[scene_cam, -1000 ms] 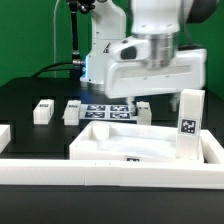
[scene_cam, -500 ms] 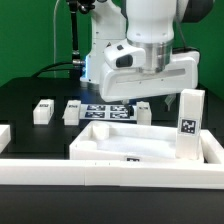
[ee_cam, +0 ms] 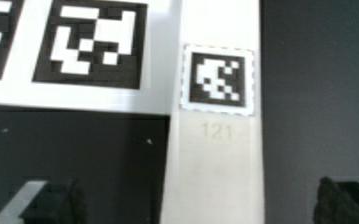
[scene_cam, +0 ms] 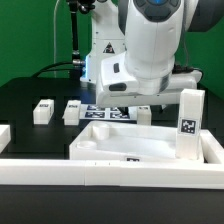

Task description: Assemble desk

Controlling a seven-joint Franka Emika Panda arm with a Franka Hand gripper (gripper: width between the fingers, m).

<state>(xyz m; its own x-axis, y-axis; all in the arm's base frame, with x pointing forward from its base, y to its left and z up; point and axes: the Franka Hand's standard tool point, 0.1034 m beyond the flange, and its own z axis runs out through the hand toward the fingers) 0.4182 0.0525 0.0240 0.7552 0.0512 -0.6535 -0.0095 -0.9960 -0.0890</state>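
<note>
The gripper hangs wide open, a tagged white desk leg lying between its fingers, untouched.

The black surface carries the desk top, the marker board behind it — three legs lying alongside — and a border bar in front.

In the exterior view I count one desk top and four legs: one upright leg and three lying legs. There is one marker board. The wrist view shows one leg.
</note>
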